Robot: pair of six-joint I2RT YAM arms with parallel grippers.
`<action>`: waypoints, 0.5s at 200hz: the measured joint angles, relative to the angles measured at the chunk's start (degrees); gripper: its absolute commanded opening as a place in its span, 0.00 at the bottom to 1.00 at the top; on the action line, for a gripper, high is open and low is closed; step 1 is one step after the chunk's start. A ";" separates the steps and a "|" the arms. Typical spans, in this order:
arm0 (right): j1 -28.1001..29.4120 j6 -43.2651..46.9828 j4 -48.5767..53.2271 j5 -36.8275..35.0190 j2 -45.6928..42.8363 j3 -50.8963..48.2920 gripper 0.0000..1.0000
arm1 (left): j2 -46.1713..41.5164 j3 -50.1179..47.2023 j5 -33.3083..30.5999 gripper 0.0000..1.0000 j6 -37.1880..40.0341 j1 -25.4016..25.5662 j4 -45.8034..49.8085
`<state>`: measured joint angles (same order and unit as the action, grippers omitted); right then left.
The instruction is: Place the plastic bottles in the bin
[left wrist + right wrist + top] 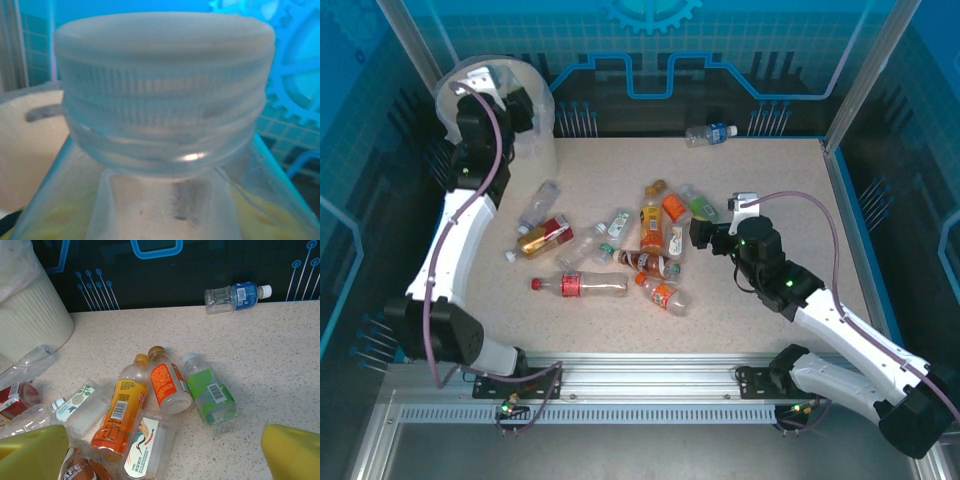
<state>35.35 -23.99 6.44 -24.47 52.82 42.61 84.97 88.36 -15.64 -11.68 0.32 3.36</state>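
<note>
My left gripper (520, 108) hangs over the mouth of the cream-white bin (538, 145), shut on a clear bottle with a white cap (165, 85) that sits right in front of the left wrist camera. My right gripper (165, 460) is open and high above the table, just right of the pile of plastic bottles in the middle of the table. Just ahead of its yellow fingers (292, 452) lie a green-label bottle (210, 392), an orange-label bottle (167, 382), a yellow-orange bottle (122, 407) and a clear crane-label bottle (147, 445).
A blue-label bottle (710, 133) lies alone by the back wall. Several more bottles are scattered left of centre, among them a red-capped cola bottle (582, 285) and a red-label one (542, 238). The bin (30, 315) stands at the table's far left corner.
</note>
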 measured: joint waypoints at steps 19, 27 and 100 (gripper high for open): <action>-0.17 0.00 -0.09 0.74 0.00 0.00 1.00 | 4.33 4.96 0.24 0.48 -0.79 -3.41 -0.24; -0.17 0.00 -0.09 0.98 0.02 0.00 1.00 | 6.38 7.28 0.70 0.48 -1.75 -4.92 -0.24; -0.20 0.46 0.07 3.10 1.81 0.20 1.00 | 24.87 24.74 10.05 0.50 -6.43 -10.54 2.69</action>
<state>35.16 -23.53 6.50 -21.37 54.63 42.81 109.84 113.10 -5.58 -18.11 -10.22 6.04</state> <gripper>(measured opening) 0.998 0.506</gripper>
